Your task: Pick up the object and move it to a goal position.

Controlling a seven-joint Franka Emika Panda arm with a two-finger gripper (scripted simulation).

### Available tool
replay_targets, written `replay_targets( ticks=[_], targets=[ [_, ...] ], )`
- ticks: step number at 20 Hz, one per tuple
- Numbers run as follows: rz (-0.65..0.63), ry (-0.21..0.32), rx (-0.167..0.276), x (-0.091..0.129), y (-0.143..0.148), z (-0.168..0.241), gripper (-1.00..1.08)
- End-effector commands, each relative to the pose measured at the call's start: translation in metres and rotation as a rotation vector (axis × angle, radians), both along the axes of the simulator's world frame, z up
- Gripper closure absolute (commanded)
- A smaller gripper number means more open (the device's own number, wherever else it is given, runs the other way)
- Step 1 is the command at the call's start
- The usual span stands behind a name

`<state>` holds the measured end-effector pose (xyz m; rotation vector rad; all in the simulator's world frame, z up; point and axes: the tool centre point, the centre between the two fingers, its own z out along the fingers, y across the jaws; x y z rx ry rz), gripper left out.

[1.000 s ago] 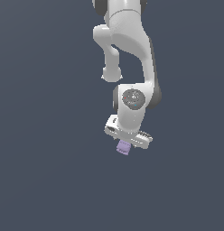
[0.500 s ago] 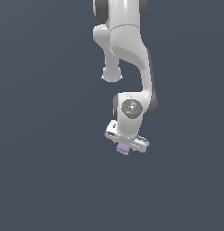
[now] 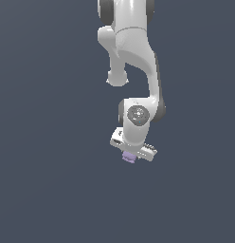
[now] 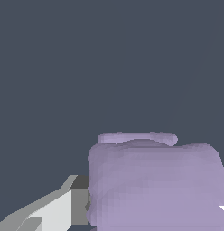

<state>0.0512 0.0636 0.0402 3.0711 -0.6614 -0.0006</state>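
The object is a small pale lilac-purple block (image 3: 129, 157). In the exterior view it sits right under the white hand of my arm, between the fingers of my gripper (image 3: 130, 155), which is shut on it. It rests on the plain dark grey ground. In the wrist view the block (image 4: 154, 185) looms large and close, with one white and grey finger (image 4: 64, 210) pressed against its side. The other finger is hidden.
The white arm (image 3: 133, 57) reaches down from the top of the exterior view. Only the flat dark grey surface (image 3: 48, 180) surrounds it.
The arm's lower joint and the hand have moved mainly down the exterior view, onto the block, which has stayed where it was. The wrist has turned a little.
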Motion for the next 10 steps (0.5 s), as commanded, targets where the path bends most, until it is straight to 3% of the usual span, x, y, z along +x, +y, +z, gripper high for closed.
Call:
replay_targets(
  ticks=[1, 10],
  targets=[
    [0.000, 0.000, 0.000, 0.0002, -0.0001, 0.0001, 1.08],
    [0.000, 0.000, 0.000, -0.0039, -0.0094, 0.0028, 1.08]
  ],
)
